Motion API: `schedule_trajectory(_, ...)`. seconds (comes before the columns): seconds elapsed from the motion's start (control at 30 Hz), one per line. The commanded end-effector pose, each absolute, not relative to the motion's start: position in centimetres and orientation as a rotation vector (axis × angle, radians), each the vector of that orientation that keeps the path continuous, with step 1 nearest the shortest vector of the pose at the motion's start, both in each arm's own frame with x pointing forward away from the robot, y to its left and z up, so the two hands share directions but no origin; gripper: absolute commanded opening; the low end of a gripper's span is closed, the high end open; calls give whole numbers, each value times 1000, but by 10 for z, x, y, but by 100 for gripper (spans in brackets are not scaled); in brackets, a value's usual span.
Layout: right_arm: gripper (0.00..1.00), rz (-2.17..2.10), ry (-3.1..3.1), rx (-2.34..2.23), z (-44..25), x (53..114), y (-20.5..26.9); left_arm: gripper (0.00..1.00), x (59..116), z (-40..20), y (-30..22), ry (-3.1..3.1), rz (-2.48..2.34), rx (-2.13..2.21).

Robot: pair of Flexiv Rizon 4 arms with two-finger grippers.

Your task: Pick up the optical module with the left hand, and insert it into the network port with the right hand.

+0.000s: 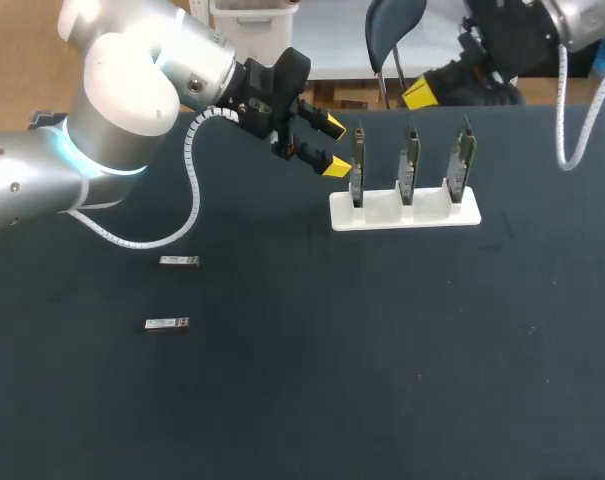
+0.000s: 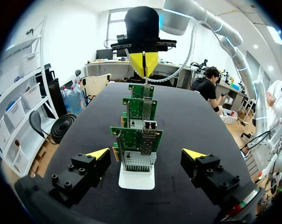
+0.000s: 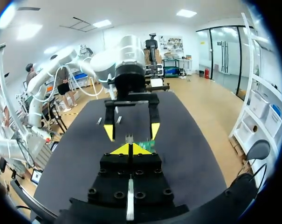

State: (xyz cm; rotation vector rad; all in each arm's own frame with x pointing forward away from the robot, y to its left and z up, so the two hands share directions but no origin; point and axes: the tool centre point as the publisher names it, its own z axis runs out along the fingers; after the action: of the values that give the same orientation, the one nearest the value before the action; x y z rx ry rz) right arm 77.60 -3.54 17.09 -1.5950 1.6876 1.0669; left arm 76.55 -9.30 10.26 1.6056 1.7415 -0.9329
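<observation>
The left pincer (image 1: 332,147) is being held empty, fingers apart, just beside the white rack (image 1: 404,212), while the nearer optical module (image 1: 179,261) and the farther optical module (image 1: 167,323) are lying flat well out from that end of the rack, long axes parallel to its length. The right pincer (image 1: 419,95), fingers together on nothing, is being held behind the rack, farther from both.

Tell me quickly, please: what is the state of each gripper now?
Left gripper: jaws open, holding nothing.
Right gripper: jaws closed, nothing visible between them.
</observation>
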Motion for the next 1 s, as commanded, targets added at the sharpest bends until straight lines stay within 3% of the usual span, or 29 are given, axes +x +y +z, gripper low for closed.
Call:
schedule_trajectory(0.03, 0, 1070, 1694, -1601, 170, 774, -46, 100, 768, 103, -94, 1746, -935, 1611)
schedule_trajectory(1.0, 0, 1079, 1750, -1634, 149, 766, -74, 100, 768, 103, -94, 1746, -935, 1611)
